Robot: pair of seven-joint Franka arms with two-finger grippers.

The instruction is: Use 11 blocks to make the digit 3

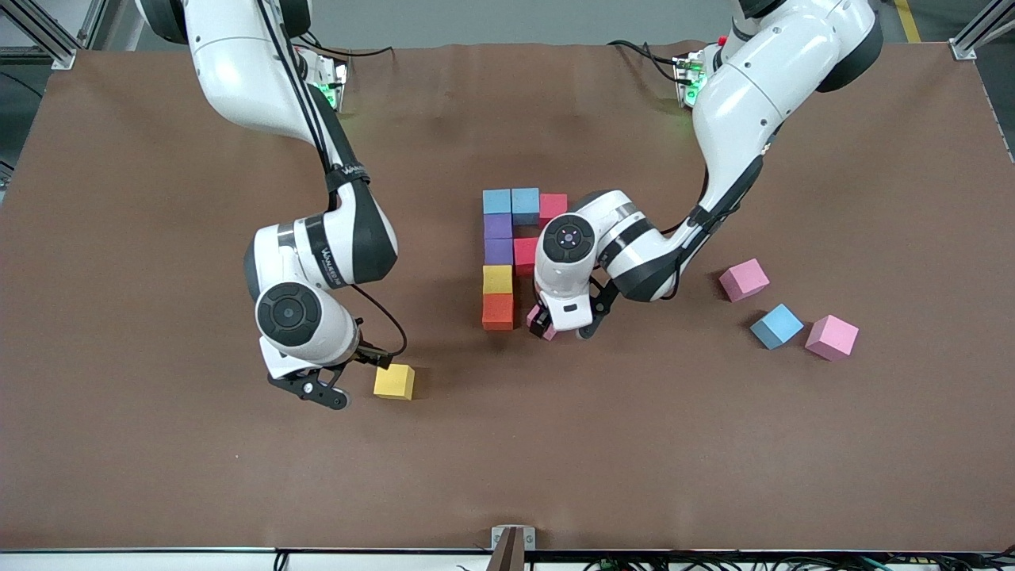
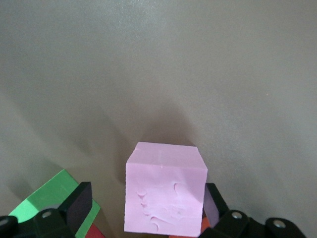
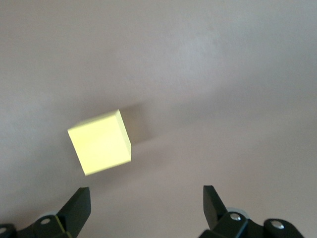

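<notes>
Pink foam cube (image 2: 165,191) sat between my left gripper's (image 1: 561,328) spread fingers beside the orange cube (image 1: 498,311) of the partly built figure, while my right gripper (image 1: 349,379), also spread, hovered by the loose yellow foam cube (image 1: 394,381).

1. You are looking at a robotics lab — two white robot arms (image 1: 317,238) stand bolted along one edge of a wide tabletop (image 1: 158,476) under a brown mat.
2. Aluminium frame rails (image 1: 47,32) stand at its corners, with grey floor around them.
3. Loose cables (image 1: 642,51) run to lit green boards beside the arm bases.
4. Plain foam cubes (image 1: 507,254) — test props, nothing domestic.
</notes>
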